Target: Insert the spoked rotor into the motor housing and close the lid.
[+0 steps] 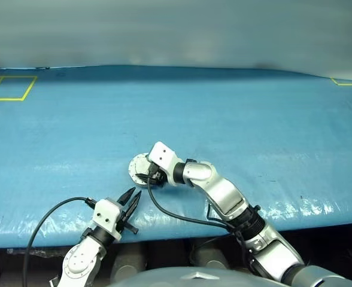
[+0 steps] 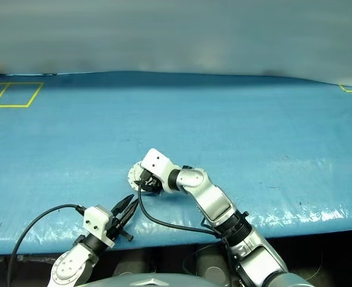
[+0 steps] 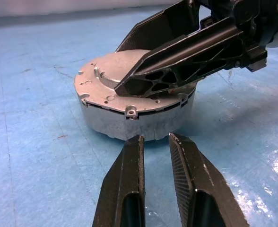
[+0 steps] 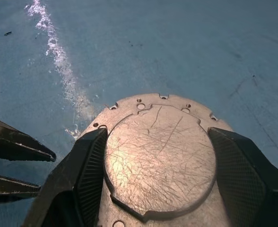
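So from my seat here, the motor housing point(image 3: 136, 106) sits flat on the blue counter point(image 1: 254, 119), close to the near edge and a bit left of centre; it's a short grey metal cylinder, and the lid point(image 4: 160, 158) is down on top of it, all scratched silver with small holes around its rim; I can't see inside the housing with the lid closed like that. The right gripper point(image 4: 160, 165) reaches in from the right and straddles the raised round part of the lid, fingers point(image 4: 89, 175) spread wide with one on either side of it; they sit right against the edges of that raised disc, though I can't tell how hard they're pressing. The left gripper point(image 1: 131, 197) hangs just short of the housing on the near-left side, pointing at its side wall; its fingers point(image 3: 125, 189) are nearly together, only a thin gap between the tips, nothing between them and not touching the housing.
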Robot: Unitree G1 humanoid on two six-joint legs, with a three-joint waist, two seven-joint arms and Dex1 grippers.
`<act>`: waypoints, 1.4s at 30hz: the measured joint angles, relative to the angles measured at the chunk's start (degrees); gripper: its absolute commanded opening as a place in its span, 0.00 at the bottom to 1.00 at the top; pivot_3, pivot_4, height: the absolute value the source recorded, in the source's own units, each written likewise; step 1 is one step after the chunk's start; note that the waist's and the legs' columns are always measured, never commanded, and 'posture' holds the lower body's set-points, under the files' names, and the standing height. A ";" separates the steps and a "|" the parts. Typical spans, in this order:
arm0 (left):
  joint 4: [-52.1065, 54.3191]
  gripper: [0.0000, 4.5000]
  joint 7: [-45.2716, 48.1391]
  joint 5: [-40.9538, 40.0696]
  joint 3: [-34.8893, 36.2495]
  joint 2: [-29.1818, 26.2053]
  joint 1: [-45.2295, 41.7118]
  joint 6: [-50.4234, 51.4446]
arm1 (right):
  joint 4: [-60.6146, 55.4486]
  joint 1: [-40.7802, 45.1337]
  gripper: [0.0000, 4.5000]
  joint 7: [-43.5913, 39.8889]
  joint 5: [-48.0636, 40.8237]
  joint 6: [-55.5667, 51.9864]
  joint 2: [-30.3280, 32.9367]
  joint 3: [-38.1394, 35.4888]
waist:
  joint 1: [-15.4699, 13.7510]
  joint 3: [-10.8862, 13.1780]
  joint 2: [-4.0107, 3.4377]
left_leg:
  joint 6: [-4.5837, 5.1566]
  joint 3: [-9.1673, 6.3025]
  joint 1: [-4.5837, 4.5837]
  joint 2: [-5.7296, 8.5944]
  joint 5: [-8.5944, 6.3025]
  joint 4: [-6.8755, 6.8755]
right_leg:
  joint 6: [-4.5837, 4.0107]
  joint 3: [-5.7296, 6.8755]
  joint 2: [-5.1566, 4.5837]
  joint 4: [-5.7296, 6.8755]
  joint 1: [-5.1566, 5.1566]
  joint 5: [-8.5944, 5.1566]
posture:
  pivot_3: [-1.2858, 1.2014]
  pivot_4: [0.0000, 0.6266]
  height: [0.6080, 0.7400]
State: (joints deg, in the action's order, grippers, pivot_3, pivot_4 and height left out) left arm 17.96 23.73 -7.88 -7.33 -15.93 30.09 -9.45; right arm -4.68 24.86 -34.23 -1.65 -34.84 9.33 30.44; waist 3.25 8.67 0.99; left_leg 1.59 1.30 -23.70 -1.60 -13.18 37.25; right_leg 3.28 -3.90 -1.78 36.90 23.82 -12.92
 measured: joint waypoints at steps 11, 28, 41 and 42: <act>3.65 0.20 -0.79 0.00 -0.06 -0.02 0.27 3.08 | 1.35 -0.59 0.67 0.56 0.13 2.07 -0.82 0.01 | 0.26 0.00 0.00 | 0.00 0.01 0.03 -0.04 0.00 0.00 | 0.01 -0.01 0.03 0.02 0.00 -0.01 | 0.52 0.24 1.00; 11.94 0.20 -1.46 -18.43 15.12 -8.81 -8.03 32.80 | 1.36 -1.59 0.67 1.40 0.37 3.27 -0.84 0.03 | 0.21 -0.06 0.08 | -0.03 -0.09 0.13 -0.06 0.02 0.01 | 0.25 0.09 0.15 0.07 -0.12 -0.16 | 0.52 0.24 1.00; 8.81 0.01 -1.87 -33.32 16.82 -10.31 -26.94 55.13 | 2.24 -1.57 0.67 1.65 0.36 4.19 -1.17 0.09 | 0.20 -0.11 0.17 | -0.13 -0.11 0.20 -0.04 0.09 0.03 | 0.02 0.07 0.23 0.09 -0.34 0.04 | 0.52 0.24 1.00; 8.33 0.01 -2.12 -34.09 16.85 -10.06 -28.36 56.40 | 2.25 -1.56 0.67 1.65 0.36 4.20 -1.16 0.07 | 0.17 -0.11 0.17 | -0.14 -0.11 0.20 -0.03 0.10 0.03 | 0.02 0.07 0.24 0.10 -0.34 0.05 | 0.52 0.24 1.00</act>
State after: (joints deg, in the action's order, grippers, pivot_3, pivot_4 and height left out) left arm 26.29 21.61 -41.97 9.53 -25.98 1.74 46.94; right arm -2.43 23.30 -32.58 -1.29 -30.64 8.17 30.52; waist 3.42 8.56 1.16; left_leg 1.46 1.19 -23.49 -1.63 -13.09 37.28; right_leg 3.30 -3.83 -1.55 37.00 23.48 -12.88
